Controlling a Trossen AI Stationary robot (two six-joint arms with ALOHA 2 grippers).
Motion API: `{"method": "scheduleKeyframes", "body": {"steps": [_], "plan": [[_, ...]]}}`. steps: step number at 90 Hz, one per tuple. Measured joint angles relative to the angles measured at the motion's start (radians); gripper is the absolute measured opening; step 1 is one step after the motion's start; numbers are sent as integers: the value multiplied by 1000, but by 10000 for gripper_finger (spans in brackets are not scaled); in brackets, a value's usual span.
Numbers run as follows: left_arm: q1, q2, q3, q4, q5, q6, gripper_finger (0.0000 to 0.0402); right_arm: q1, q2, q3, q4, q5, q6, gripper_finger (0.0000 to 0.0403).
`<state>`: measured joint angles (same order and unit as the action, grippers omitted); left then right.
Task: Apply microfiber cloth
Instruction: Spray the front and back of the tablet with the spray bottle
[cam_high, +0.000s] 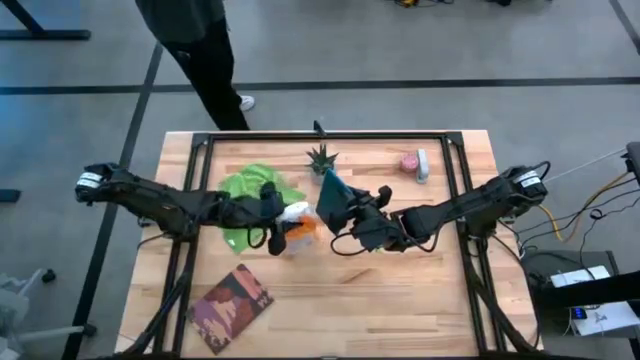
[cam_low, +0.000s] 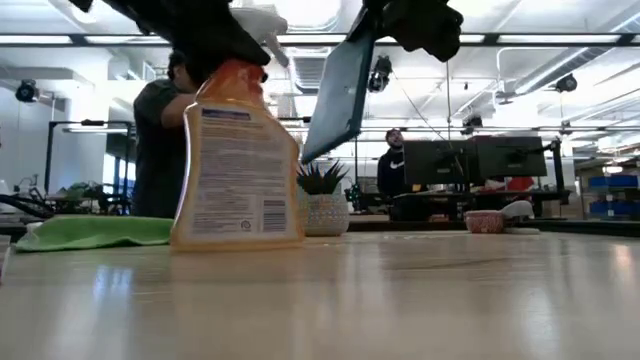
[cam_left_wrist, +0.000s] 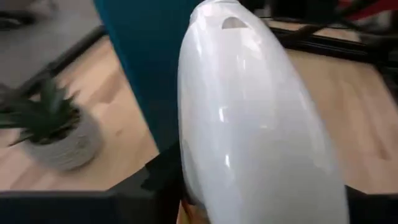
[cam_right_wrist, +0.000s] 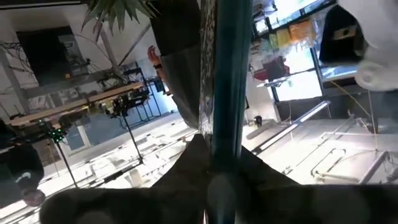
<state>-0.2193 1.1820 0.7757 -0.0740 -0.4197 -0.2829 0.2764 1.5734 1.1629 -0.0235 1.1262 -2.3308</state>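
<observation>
The microfiber cloth lies flat on the table, just left of the spray bottle and partly under the left arm. The left gripper holds that bottle; its fingers look closed around the neck, though the wrist view is mostly filled by the white head. Right of the bottle, the right gripper has its fingers clamped on the edge of the tablet, tilted up off the table. To wipe well, the left arm should probably set the bottle down first, then take the cloth. The potted plant stands just behind the bottle; open room lies in front.
</observation>
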Motion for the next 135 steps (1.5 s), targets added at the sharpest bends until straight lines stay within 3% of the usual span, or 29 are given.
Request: {"method": "scheduleKeyframes", "body": {"steps": [14,34,59,88,116,127,135], "plan": [[-43,41,0,59,-94,1,158,0,0,0,8,0,-11,6],[-51,52,0,79,-97,9,158,0,0,0,8,0,1,6],[-53,4,0,63,22,123,254,-1,0,0,8,-1,8,6],[-52,-77,0,-9,52,249,350,-2,0,-3,7,-1,42,6],[-36,-188,-8,-131,212,445,362,-2,0,-5,1,0,70,6],[33,-244,-39,-124,279,501,353,-2,0,-5,1,0,70,6],[120,-275,-88,-51,398,531,351,-2,0,-5,1,0,71,6]]}}
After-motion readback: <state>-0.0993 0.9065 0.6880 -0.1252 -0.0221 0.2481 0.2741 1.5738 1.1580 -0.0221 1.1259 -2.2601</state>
